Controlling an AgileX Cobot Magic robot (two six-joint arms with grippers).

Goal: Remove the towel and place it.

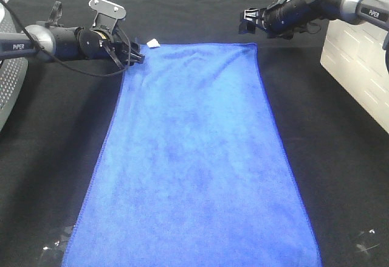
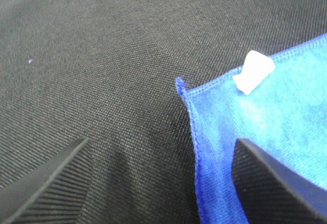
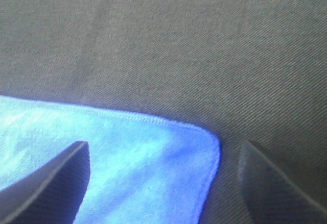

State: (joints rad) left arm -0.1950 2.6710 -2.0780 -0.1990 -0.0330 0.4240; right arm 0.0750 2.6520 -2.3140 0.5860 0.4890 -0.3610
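A: Left gripper [image 1: 135,53] state?
B: Fingers spread, straddling the towel's [image 1: 194,157] far left corner. One finger [image 2: 276,188] over blue fabric, the other over black table cloth [image 1: 182,11]. White tag [image 2: 253,71] just past them.
A: Right gripper [image 1: 246,21]?
B: Also spread, holding nothing, above the far right corner [image 3: 207,142].
A: Towel position?
B: Flat on the cloth, lengthwise between both arms, near end running off the exterior view's bottom edge.

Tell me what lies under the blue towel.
The towel lies flat on the black table cloth, which shows all around it. Whatever the cloth carries beneath the towel is covered; no bulge shows. Both open grippers hover at its far corners.
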